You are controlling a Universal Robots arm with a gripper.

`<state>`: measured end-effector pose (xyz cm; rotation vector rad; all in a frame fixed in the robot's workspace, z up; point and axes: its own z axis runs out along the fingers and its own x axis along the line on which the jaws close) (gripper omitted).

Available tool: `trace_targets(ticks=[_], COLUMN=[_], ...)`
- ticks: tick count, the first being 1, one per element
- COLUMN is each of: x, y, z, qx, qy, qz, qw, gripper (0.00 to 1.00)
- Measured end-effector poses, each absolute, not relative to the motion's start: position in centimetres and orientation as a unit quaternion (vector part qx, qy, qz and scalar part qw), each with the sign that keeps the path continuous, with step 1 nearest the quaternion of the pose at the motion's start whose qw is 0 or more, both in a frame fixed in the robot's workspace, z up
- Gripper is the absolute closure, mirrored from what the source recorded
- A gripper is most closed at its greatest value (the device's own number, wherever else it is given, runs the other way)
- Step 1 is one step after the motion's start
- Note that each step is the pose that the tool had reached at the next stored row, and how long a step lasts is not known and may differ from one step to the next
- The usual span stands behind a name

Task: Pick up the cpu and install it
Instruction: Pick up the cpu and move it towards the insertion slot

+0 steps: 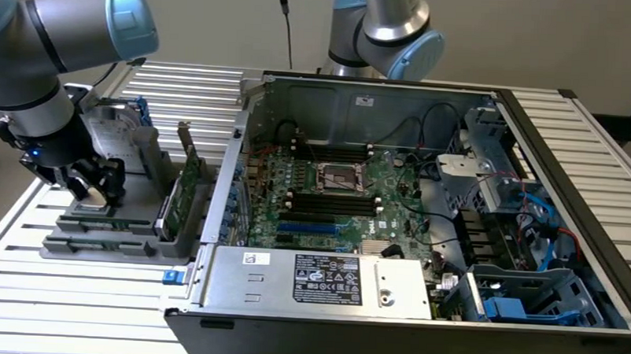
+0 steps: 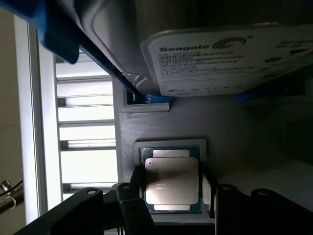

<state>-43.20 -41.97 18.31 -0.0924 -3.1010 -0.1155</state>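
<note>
One pale silver square cpu (image 2: 171, 181) sits in the grey plastic holder tray's (image 2: 234, 127) recess; the gripper (image 2: 172, 193) jaws straddle it, partly open, seemingly gripping it.

Grey tubular arm (image 1: 47, 26), pale blue joint caps, black claw (image 1: 84, 186), small blue light.

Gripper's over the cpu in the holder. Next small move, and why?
Probably lift the cpu straight up. In the wrist view the gripper straddles the cpu, which lies flat in its grey holder, a finger beside each edge, seemingly clamped.
</note>
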Motion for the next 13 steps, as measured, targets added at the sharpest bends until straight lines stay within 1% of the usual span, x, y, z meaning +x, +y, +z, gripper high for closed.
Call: trace_targets(ticks=[8, 13], x=[-43.20, -43.20], y=[-41.96, -41.97], z=[18.34, 19.19], qx=[-0.030, -0.030], qy=[-0.999, -0.999], qz=[-0.037, -0.040], qw=[0.019, 0.019], gripper=[0.45, 0.45])
